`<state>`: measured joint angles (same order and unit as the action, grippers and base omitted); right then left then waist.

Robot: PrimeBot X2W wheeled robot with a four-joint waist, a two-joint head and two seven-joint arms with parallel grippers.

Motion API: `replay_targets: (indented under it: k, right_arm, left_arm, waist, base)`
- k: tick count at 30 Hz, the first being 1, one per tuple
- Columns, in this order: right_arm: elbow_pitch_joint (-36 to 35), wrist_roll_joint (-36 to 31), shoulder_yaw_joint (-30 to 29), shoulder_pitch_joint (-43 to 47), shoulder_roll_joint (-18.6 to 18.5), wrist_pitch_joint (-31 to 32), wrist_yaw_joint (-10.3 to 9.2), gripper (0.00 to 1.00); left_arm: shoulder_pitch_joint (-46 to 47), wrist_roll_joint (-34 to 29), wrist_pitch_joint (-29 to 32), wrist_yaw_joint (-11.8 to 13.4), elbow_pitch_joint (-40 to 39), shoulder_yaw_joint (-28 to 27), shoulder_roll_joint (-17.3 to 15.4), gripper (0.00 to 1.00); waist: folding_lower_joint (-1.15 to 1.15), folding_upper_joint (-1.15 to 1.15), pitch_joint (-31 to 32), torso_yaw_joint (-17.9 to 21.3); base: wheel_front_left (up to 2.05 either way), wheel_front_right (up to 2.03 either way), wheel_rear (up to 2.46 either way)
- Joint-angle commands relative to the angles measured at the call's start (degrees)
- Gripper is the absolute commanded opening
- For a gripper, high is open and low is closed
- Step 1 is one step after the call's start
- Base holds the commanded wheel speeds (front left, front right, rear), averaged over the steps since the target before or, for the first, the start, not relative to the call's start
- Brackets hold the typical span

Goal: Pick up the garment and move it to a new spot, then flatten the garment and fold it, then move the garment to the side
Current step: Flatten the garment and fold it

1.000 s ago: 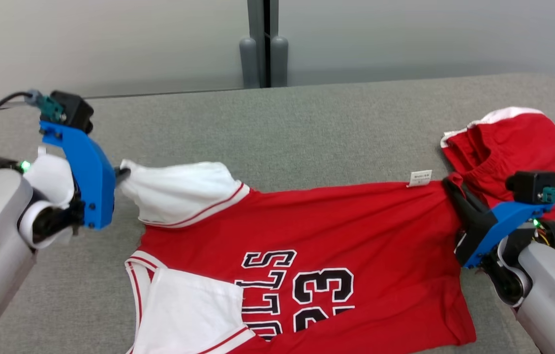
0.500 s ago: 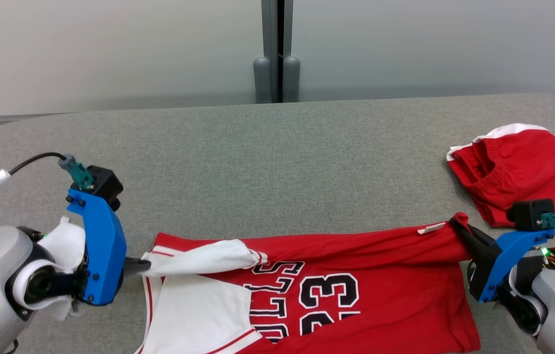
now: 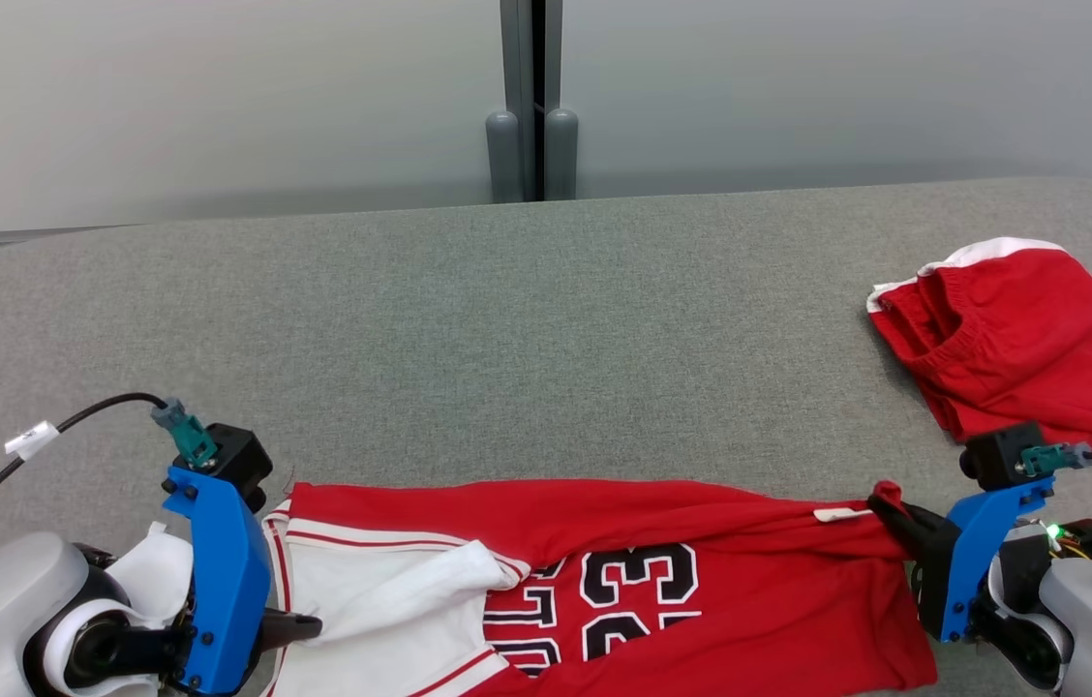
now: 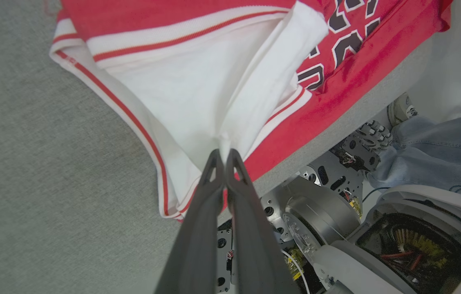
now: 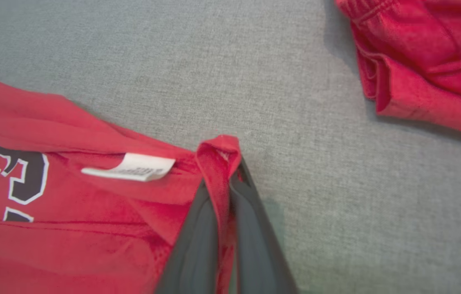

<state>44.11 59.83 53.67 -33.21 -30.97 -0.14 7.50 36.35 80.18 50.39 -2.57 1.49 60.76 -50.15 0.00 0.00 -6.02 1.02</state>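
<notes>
Because a fold is apparently being laid from the far edge toward the near one, the jersey [image 3: 701, 581] is gripped at both ends at once: the left gripper [image 3: 309, 627] is pinched closed on the white sleeve [image 3: 391, 600], and the right gripper [image 3: 894, 508] is clamped on a bunched red hem corner just beside the label [image 3: 841, 513]. The cloth is thus stretched btwn the two grips, prob. so the top layer comes down flat w/o creases. The jersey is spread sideways along the near part of the table [image 3: 507, 339], print up, w/ a red strip doubled over at its far side and its near edge at the table edge, as is seen in the left wrist view. Both grippers are held low, close to the surface, which suggests the layer is about to be set down. The shorts [image 3: 1001, 329] are placed well apart at the far right, so nothing else is likely to be caught. Release is judged the next step; the sleeve looks rumpled & may need smoothing.
</notes>
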Motion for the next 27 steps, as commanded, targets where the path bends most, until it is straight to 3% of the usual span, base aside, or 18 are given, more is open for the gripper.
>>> replay_targets:
  k: [1, 2, 8, 16, 22, 27]
  right_arm:
    - [-0.3, 0.7, 0.7, 0.5, -0.5, 0.8, -0.01, 0.83]
    - [-0.3, 0.9, 1.3, 0.5, -0.7, 1.2, -0.01, 1.0]
    - [-0.9, 1.9, 3.1, 0.3, -1.9, 2.6, -0.01, 1.0]
    - [-3.3, 3.6, 1.8, -0.2, -5.1, -1.4, -0.01, 1.0]
    - [-6.8, 4.2, -0.4, 0.1, -6.1, -7.2, -0.01, 1.0]
    - [-8.6, 3.1, -3.5, 0.9, -4.7, -13.1, -0.01, 1.0]
  left_arm:
    - [-1.0, -0.2, -0.7, 0.0, 0.1, 0.1, 0.0, 0.6]
    - [-1.2, -0.3, -0.8, 0.0, 0.2, 0.2, 0.1, 1.0]
    - [-1.9, -0.6, -1.6, -0.3, 0.7, 0.2, 0.0, 1.0]
    - [-2.8, -1.8, -7.3, -0.4, 0.6, -2.0, -1.0, 1.0]
    - [-4.0, -6.5, -18.0, 0.3, 1.8, -4.6, -1.1, 1.0]
    - [-5.7, -11.0, -30.3, 2.4, 3.6, -7.4, 0.2, 1.0]
  waist:
    - [0.0, 0.0, 0.1, 0.0]
    - [0.0, 0.0, 0.2, 0.1]
    - [0.0, 0.0, 1.2, 0.1]
    - [0.0, 0.0, 3.7, 0.3]
    - [0.0, 0.0, 5.4, 0.4]
    - [0.0, 0.0, 6.2, 0.3]
  base:
    - [0.0, 0.0, 0.0]
    - [0.0, 0.0, 0.0]
    - [0.0, 0.0, 0.0]
    - [0.0, 0.0, 0.0]
    - [0.0, 0.0, 0.0]
    - [0.0, 0.0, 0.0]
